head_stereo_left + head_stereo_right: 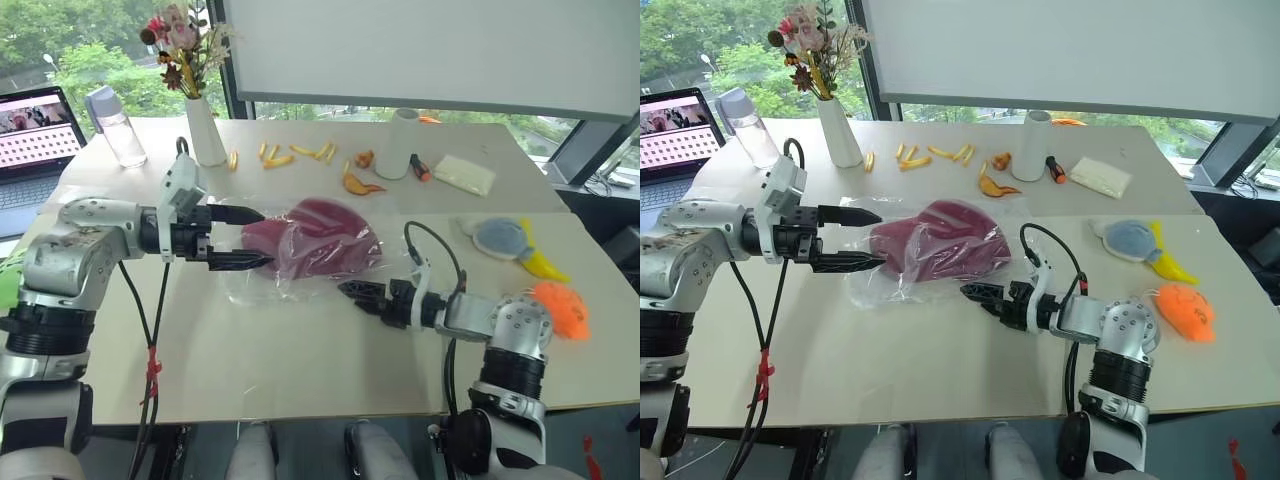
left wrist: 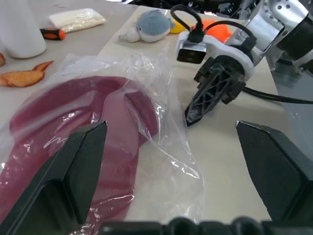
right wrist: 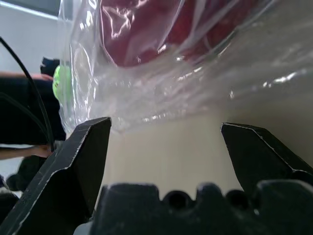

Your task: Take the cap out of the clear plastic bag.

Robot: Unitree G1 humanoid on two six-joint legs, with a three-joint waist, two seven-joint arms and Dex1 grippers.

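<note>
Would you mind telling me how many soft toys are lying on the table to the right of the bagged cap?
2. A grey-blue plush with yellow parts lies on the table's far right side; an orange toy lies nearer, beside the right arm. None appears hidden.

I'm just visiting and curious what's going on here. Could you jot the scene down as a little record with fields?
cap: dark red cap, fully inside the bag
bag: clear plastic bag lying flat on the table
left gripper: left gripper open, at the bag's left end, holding nothing
right gripper: right gripper open, low beside the bag's near right edge, holding nothing
task state: cap not yet taken out
</note>
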